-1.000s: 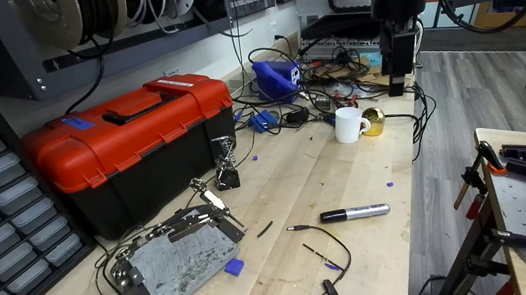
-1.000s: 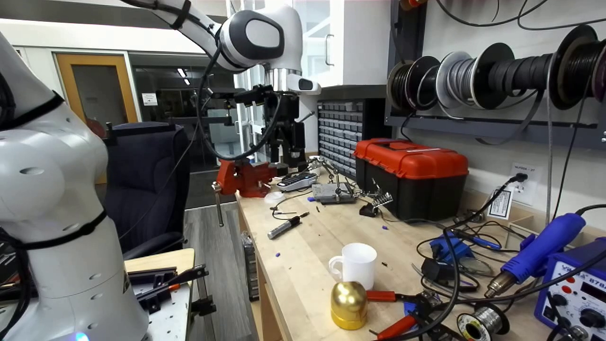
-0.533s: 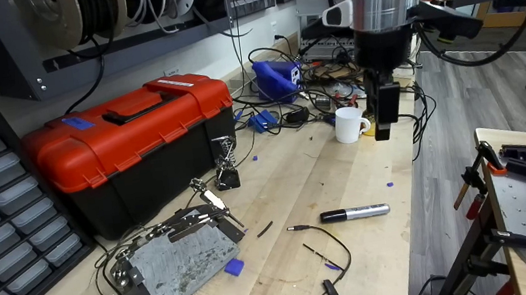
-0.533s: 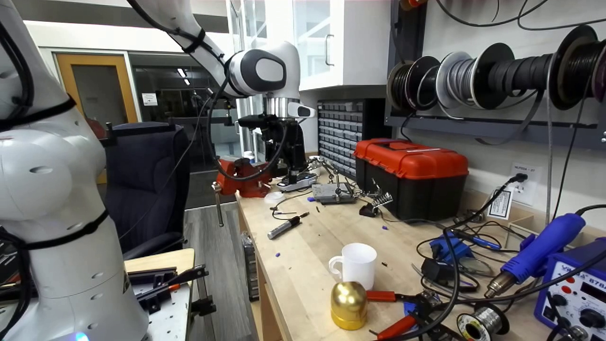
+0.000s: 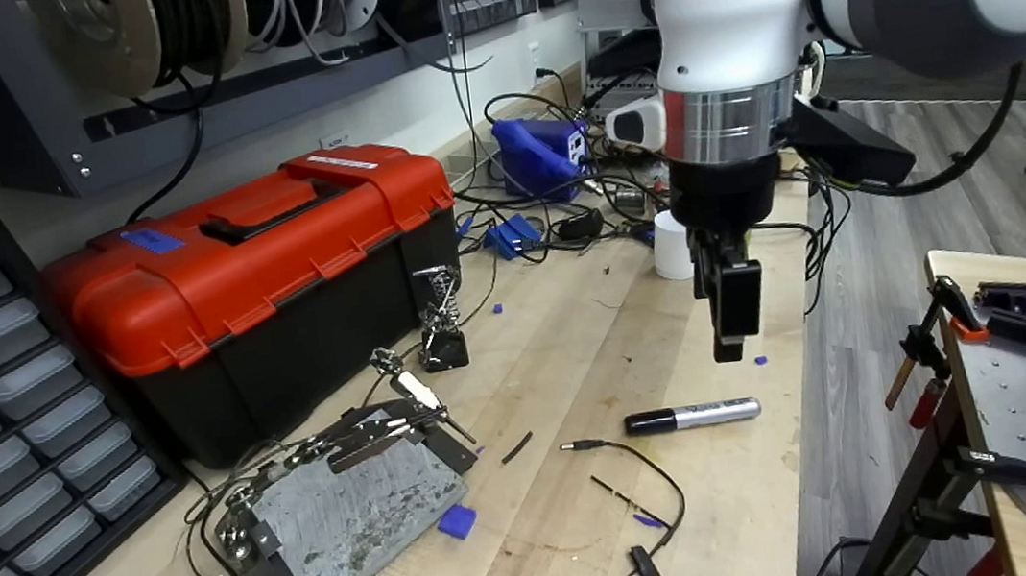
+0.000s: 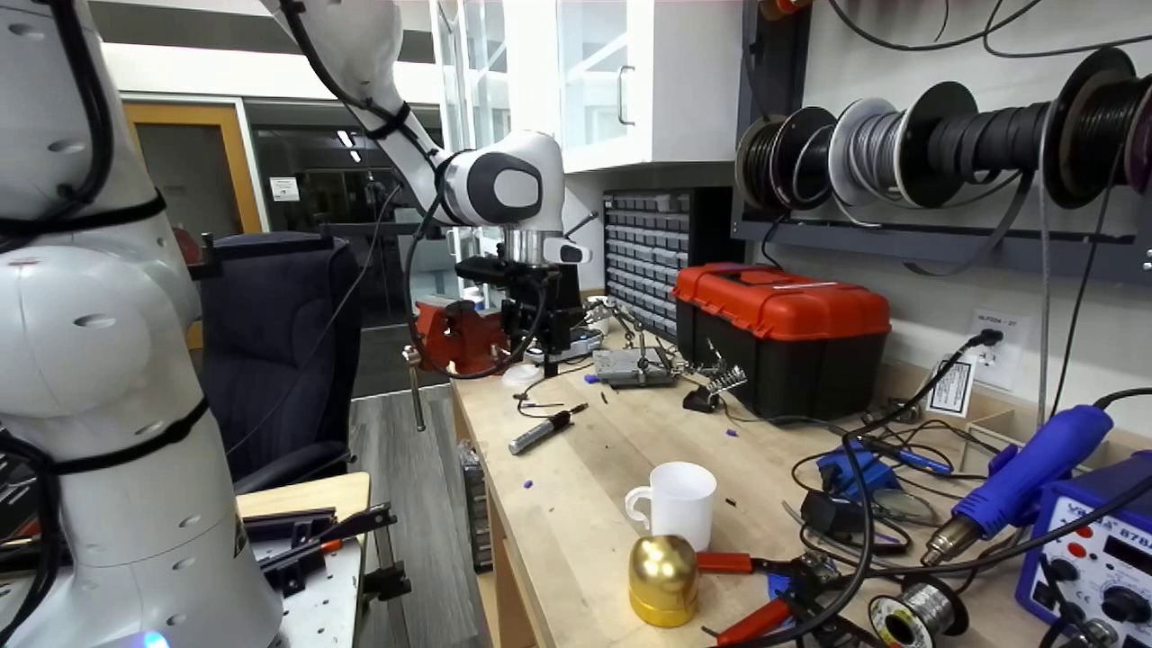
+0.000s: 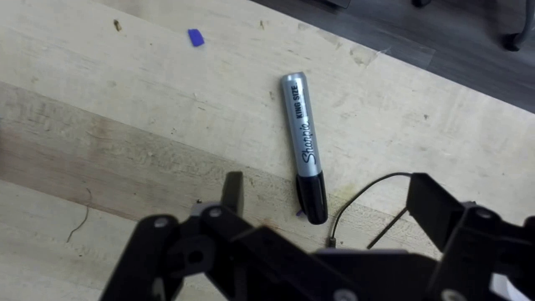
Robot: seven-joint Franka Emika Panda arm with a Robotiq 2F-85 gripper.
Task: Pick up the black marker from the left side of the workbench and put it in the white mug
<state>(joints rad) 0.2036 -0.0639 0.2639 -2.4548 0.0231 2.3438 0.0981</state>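
The glossy white robot arm (image 6: 90, 378) wears a banded silver metal wrist collar (image 5: 731, 123); above the collar, a pale-centred dark grey oval joint cover (image 6: 506, 186), black cables (image 6: 97, 126) and straps (image 6: 390, 123); below it, a matte black angular gripper (image 7: 328, 198) with 2 blocky fingers (image 7: 434, 209) and round grey screws (image 7: 215, 212)

The tabletop (image 7: 146, 92) is matt, grained wood. The black marker (image 7: 305, 148) has a smooth barrel (image 7: 301, 125) with metallic sheen and, toward six o'clock in the wrist view, a glossy plastic cap (image 7: 312, 198). The white mug (image 6: 682, 508) looks smooth; the dome (image 6: 663, 580) near it shines like gold metal. In an exterior view, the toolbox (image 5: 271, 286) at nine o'clock looks plastic, the grey plate (image 5: 360, 513) at seven rough.
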